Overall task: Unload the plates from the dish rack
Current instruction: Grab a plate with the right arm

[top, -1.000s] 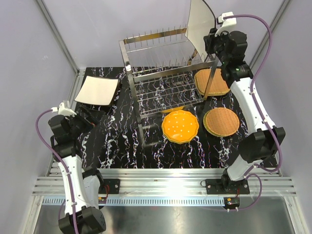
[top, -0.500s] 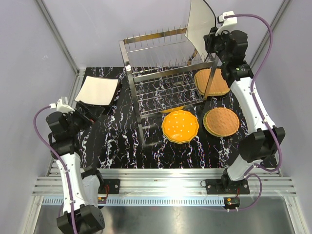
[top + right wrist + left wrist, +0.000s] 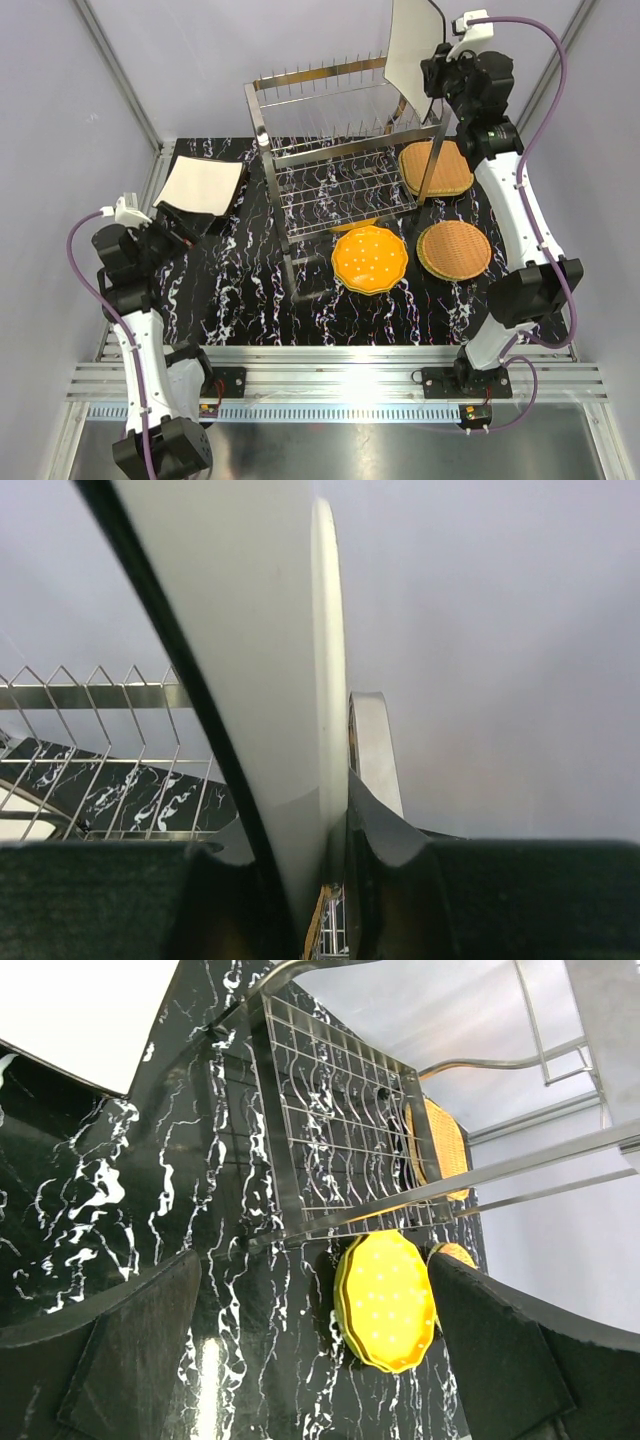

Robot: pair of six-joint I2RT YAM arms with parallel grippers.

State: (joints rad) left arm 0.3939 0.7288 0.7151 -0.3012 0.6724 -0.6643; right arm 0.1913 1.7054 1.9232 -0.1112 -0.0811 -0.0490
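Plate (image 3: 412,45) pinched between right fingers (image 3: 385,845), by rack (image 3: 340,150)

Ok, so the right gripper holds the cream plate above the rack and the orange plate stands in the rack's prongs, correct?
No: the orange plate lies flat on the table in front of the dish rack, not in its prongs, as the top external view shows. The right gripper does hold the cream plate above it.

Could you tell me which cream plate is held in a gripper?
The upright one above the rack's right end, in the right gripper; the other lies flat at left.
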